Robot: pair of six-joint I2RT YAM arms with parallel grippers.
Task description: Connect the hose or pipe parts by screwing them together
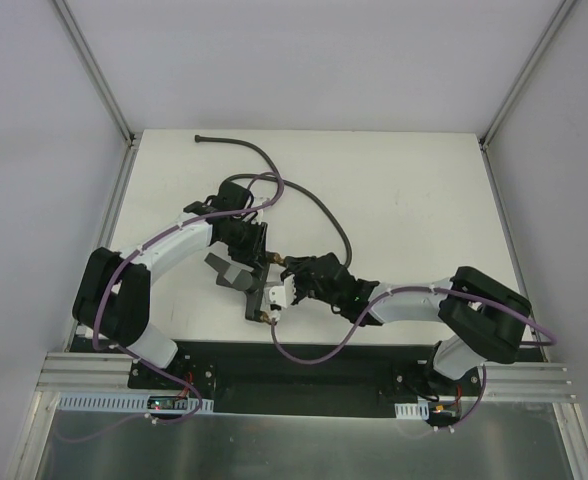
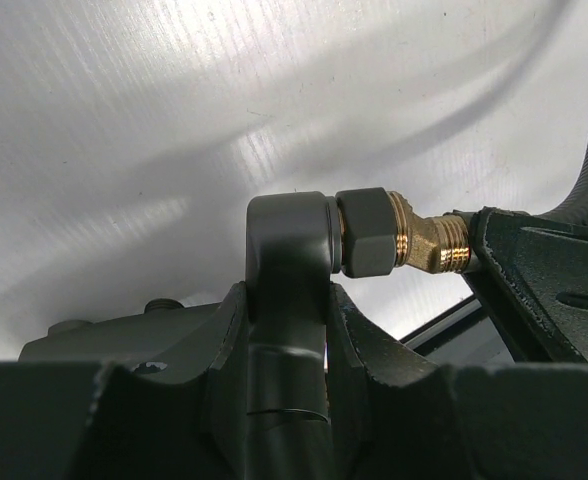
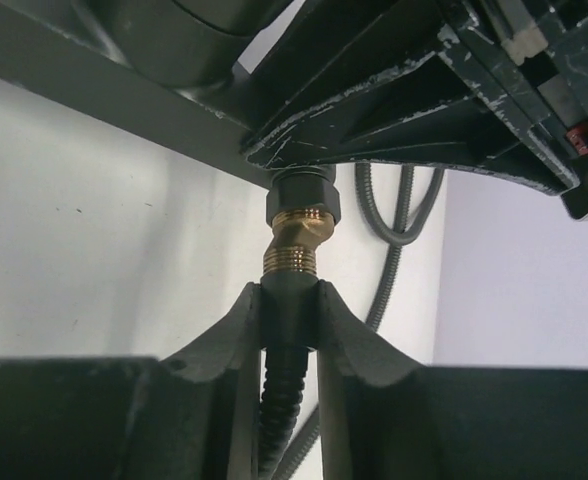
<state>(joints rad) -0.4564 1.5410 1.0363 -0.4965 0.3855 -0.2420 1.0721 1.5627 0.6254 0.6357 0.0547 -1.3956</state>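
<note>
The forked fitting (image 1: 236,278) is dark grey with brass threaded ends. My left gripper (image 1: 246,258) is shut on its grey stem (image 2: 286,330), which fills the gap at the left gripper (image 2: 286,300). One brass end (image 2: 434,243) points right and meets my right gripper (image 1: 282,280). The right gripper (image 3: 291,300) is shut on the hose's dark end nut (image 3: 291,290), which sits against the brass thread (image 3: 294,258). The ribbed hose (image 3: 282,400) runs down between the right fingers. Across the table the hose (image 1: 319,205) curves to its free end at the back left.
The white table (image 1: 414,200) is walled on three sides. Purple cables (image 1: 309,355) loop along both arms. The left gripper's body (image 3: 394,90) hangs close above the right jaws. A second brass end (image 1: 262,318) of the fitting also points right, closer to the near edge.
</note>
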